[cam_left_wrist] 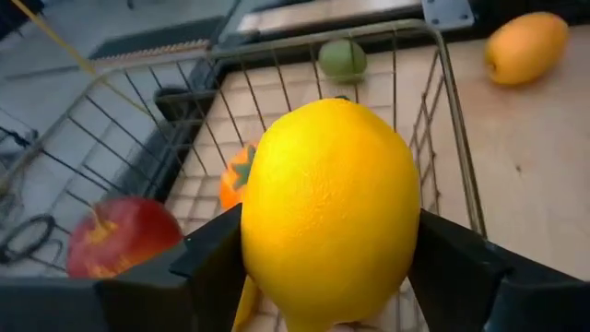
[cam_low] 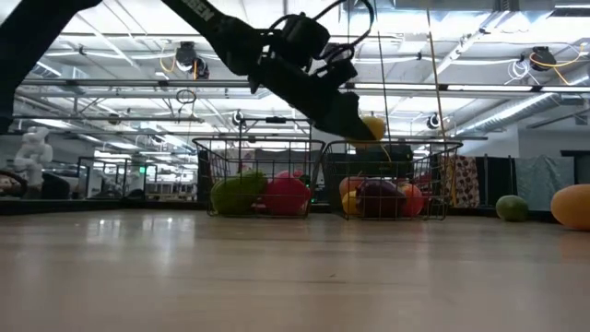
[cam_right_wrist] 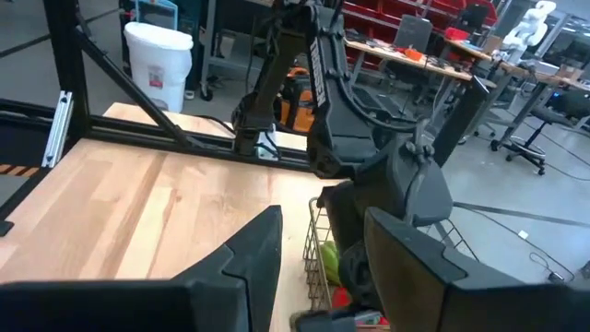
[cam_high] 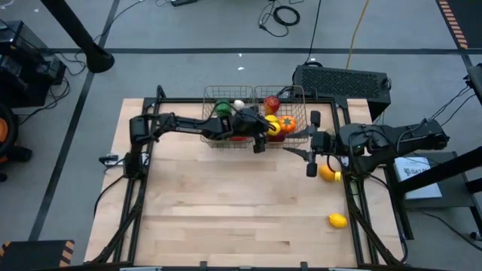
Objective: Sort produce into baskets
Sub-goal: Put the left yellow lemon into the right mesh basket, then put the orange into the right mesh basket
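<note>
While the left gripper reaches from the table's left side across to the two wire baskets at the far edge, the high view shows it over the right basket with a yellow lemon pinched between its fingers; beneath and around it lie a red apple and an orange fruit, while the left basket holds a green pepper and a white garlic. The right gripper waits just beside the right basket's near right corner, fingers spread apart and holding nothing, and an orange fruit and another lemon lie on the table near the right edge, the orange fruit close to that gripper and the lemon nearer the front. From the low view, the left arm comes down from above and carries the lemon above the rim of the right basket, whose contents show red and orange through the mesh; the left basket holds green and red produce. Through the left wrist view, the lemon fills the space between the two dark fingers, clamped on both sides, above the basket's mesh floor with the apple below. Seen from the right wrist view, the right arm's own fingers stand parted with the edge of a wire basket showing between them.
</note>
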